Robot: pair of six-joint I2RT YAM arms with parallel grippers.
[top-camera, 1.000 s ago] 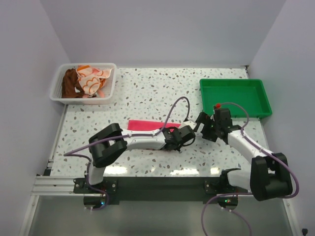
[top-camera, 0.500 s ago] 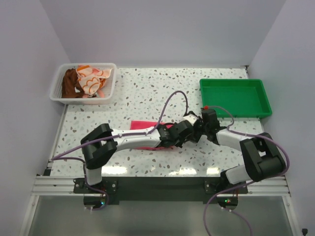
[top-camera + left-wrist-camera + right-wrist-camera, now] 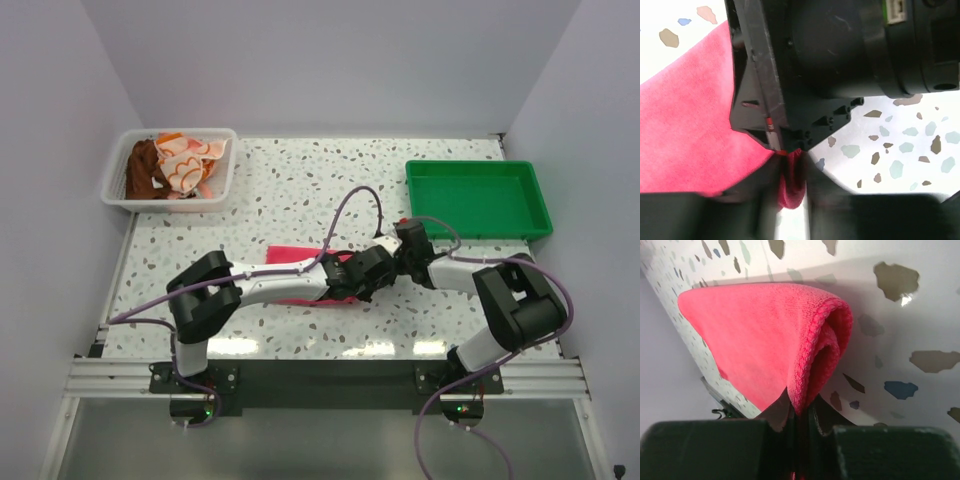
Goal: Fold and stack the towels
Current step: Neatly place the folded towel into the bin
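Observation:
A hot pink towel (image 3: 290,254) lies folded on the speckled table, mostly hidden under my left arm. Both grippers meet at its right end. My right gripper (image 3: 396,256) is shut on the towel's doubled edge (image 3: 755,340), the fold pinched between its fingertips (image 3: 801,407). My left gripper (image 3: 792,195) faces it from the other side with its jaws a little apart; a tuck of pink towel (image 3: 685,135) still sits between them. More towels, dark brown (image 3: 145,170) and orange with white flowers (image 3: 188,160), lie crumpled in the basket.
The white mesh basket (image 3: 222,172) stands at the back left. A green tray (image 3: 478,197) sits at the back right, just beyond the right arm. Purple cables loop over both arms.
My right arm swung left to the towel's right end and its wide-open jaws shut on the fold. My left jaws, shut on that end before, have parted a little.

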